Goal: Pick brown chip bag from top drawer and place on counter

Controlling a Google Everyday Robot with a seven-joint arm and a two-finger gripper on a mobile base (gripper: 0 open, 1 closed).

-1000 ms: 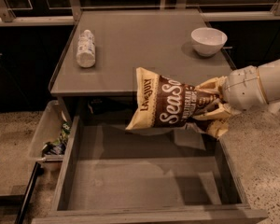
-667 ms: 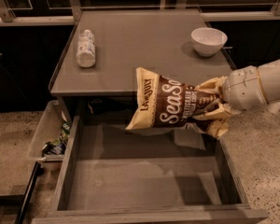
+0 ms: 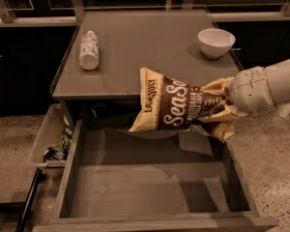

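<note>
The brown chip bag (image 3: 176, 106), dark brown with cream ends and white "Sea Salt" script, hangs in the air above the back of the open top drawer (image 3: 150, 187), just in front of the counter's (image 3: 150, 47) front edge. My gripper (image 3: 221, 109) comes in from the right on a white arm and is shut on the bag's right end, which crumples around it. The bag lies sideways, its left end pointing left along the counter's front edge. The drawer's flat grey bottom is bare.
A white bottle (image 3: 89, 50) lies on the counter's left side. A white bowl (image 3: 215, 42) sits at its back right. A clear plastic bin (image 3: 52, 139) with small items stands on the floor left of the drawer.
</note>
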